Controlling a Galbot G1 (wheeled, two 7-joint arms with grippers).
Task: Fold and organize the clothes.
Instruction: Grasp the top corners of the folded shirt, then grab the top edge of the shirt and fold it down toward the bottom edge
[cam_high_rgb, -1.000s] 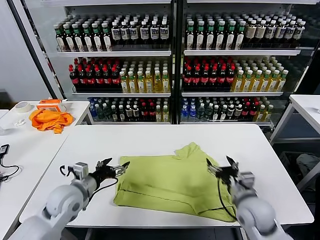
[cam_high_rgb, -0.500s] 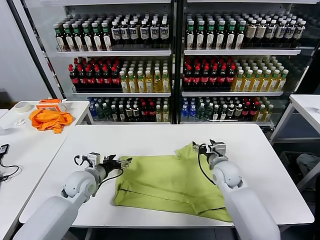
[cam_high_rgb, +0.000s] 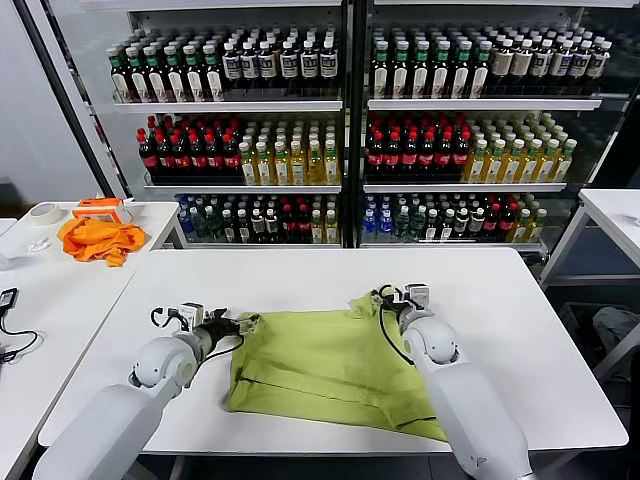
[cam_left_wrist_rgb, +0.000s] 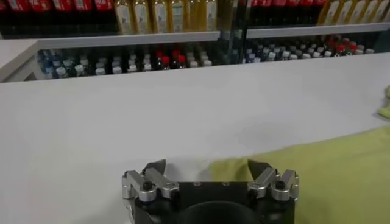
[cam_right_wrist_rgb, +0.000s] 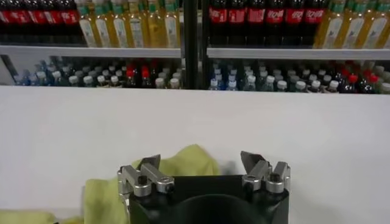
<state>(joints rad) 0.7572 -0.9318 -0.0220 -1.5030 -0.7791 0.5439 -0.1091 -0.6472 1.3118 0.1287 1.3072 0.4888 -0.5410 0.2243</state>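
Lime-green T-shirt (cam_high_rgb: 335, 365) looked soft, limp; grab far corners. L gripper (cam_high_rgb: 243, 323), R gripper (cam_high_rgb: 385, 297) spread wide, nothing held.

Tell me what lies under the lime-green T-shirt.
The lime-green cotton T-shirt lies crumpled on the white rectangular table. Only tabletop shows around it; whatever its folded layers cover cannot be seen.
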